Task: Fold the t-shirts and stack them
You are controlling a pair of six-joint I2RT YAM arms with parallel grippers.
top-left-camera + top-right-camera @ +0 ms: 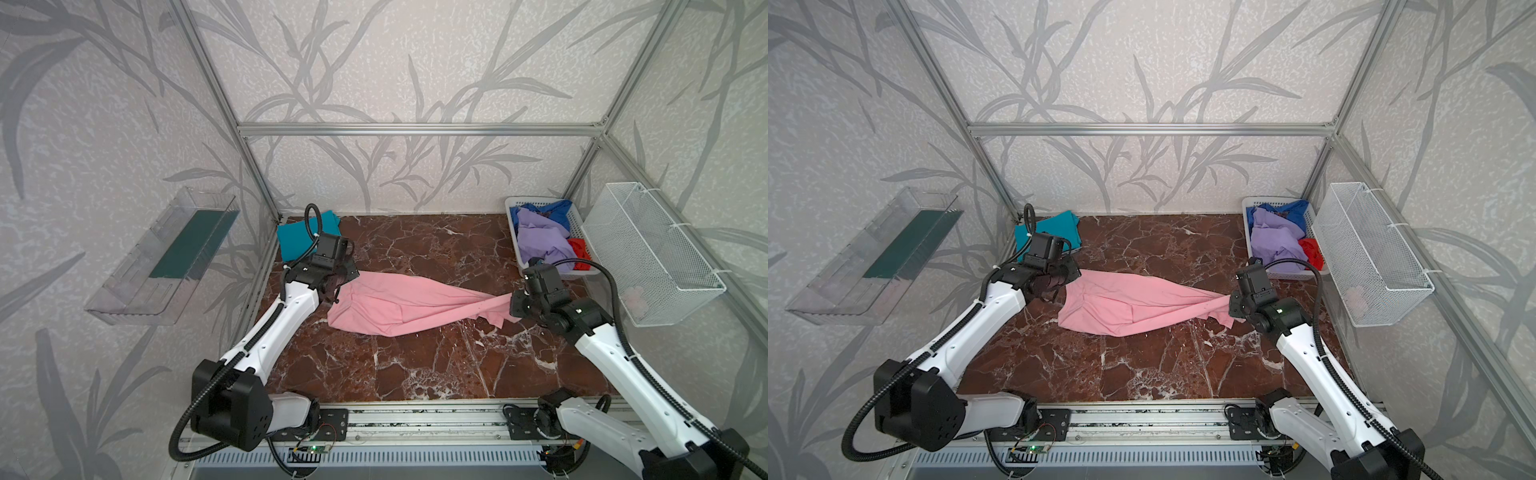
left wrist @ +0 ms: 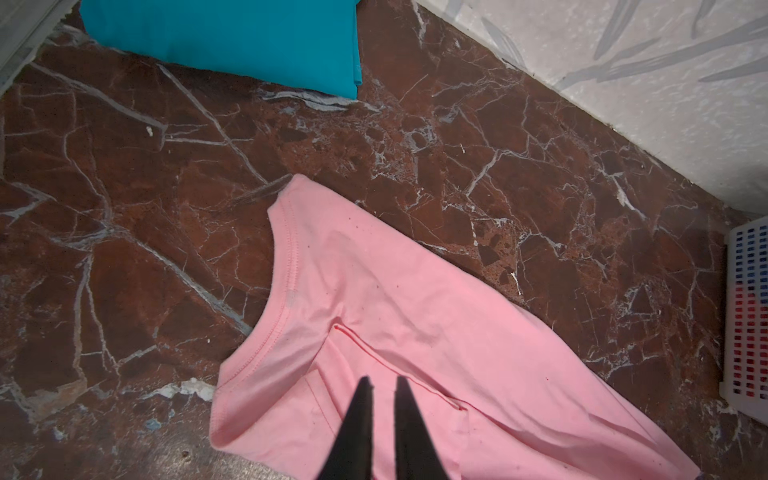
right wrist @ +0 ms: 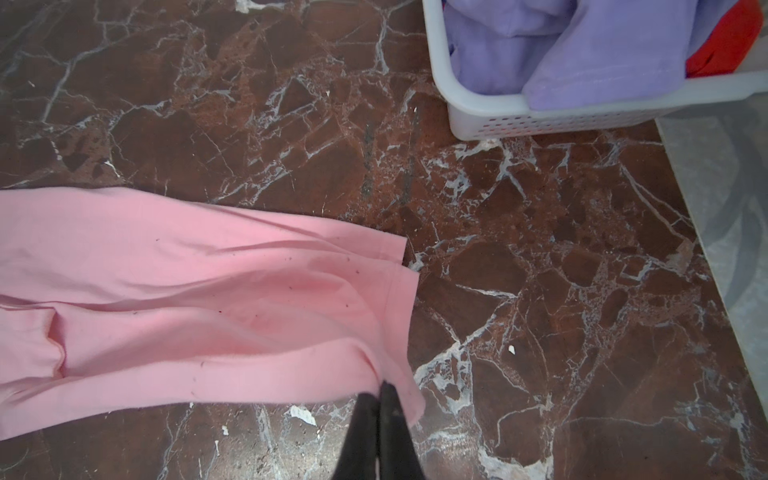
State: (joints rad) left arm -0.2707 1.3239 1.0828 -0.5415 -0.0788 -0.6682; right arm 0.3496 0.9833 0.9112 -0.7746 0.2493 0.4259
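Observation:
A large light pink t-shirt (image 1: 407, 303) (image 1: 1125, 303) lies crumpled across the middle of the marble tabletop. My left gripper (image 2: 383, 380) hovers over its collar end (image 2: 291, 266), jaws slightly apart with only pink cloth showing in the gap. My right gripper (image 3: 379, 388) is shut on the shirt's hem corner (image 3: 399, 332), near the basket side. A folded teal t-shirt (image 1: 305, 235) (image 2: 232, 37) rests at the back left corner. Lavender (image 1: 540, 241), blue (image 1: 552, 210) and red (image 1: 579, 249) t-shirts are heaped in the white slotted basket (image 1: 510, 216) (image 3: 540, 112).
A white wire basket (image 1: 656, 257) hangs on the right wall and a clear plastic tray (image 1: 162, 257) on the left wall. Aluminium frame posts stand at the back corners. A metal rail (image 1: 415, 419) runs along the table's front edge between the arm bases.

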